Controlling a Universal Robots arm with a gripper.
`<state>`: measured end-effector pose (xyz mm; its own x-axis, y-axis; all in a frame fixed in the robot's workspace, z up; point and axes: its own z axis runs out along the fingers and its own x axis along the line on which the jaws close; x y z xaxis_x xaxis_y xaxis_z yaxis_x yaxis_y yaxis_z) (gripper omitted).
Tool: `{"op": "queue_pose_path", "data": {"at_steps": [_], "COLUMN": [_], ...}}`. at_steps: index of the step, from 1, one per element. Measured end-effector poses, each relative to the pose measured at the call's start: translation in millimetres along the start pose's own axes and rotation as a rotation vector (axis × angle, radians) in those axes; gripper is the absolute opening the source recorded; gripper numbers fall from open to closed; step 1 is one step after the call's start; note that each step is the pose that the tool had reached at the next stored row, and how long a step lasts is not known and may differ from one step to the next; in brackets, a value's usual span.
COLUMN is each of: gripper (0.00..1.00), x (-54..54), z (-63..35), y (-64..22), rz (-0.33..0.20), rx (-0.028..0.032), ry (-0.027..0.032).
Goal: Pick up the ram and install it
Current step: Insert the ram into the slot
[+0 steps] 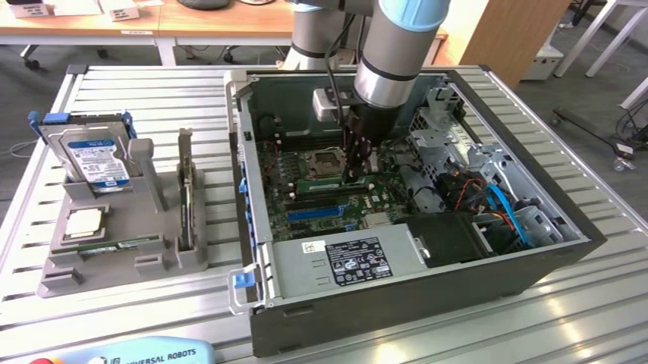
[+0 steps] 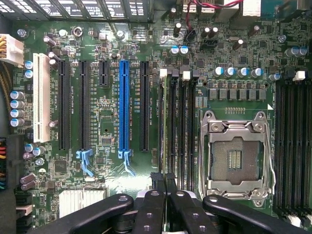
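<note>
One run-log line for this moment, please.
gripper: shut, low over motherboard memory slots | thin green ram stick: at slot beside empty silver processor socket, under gripper

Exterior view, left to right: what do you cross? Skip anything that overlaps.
hard drive standing in the grey holder → upright expansion card → processor socket on the motherboard → gripper down inside the case → blue cables
</note>
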<state>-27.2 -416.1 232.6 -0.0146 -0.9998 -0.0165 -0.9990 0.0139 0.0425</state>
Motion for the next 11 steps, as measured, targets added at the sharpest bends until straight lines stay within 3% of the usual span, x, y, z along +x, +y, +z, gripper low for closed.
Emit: {"op": "queue_pose_path", "data": {"at_steps": [11], "gripper": [0.12], "x": [0.0], "z": [1.0], "y": [-0.1], "rz": [0.0], "rx": [0.0], "ry": [0.0]}}
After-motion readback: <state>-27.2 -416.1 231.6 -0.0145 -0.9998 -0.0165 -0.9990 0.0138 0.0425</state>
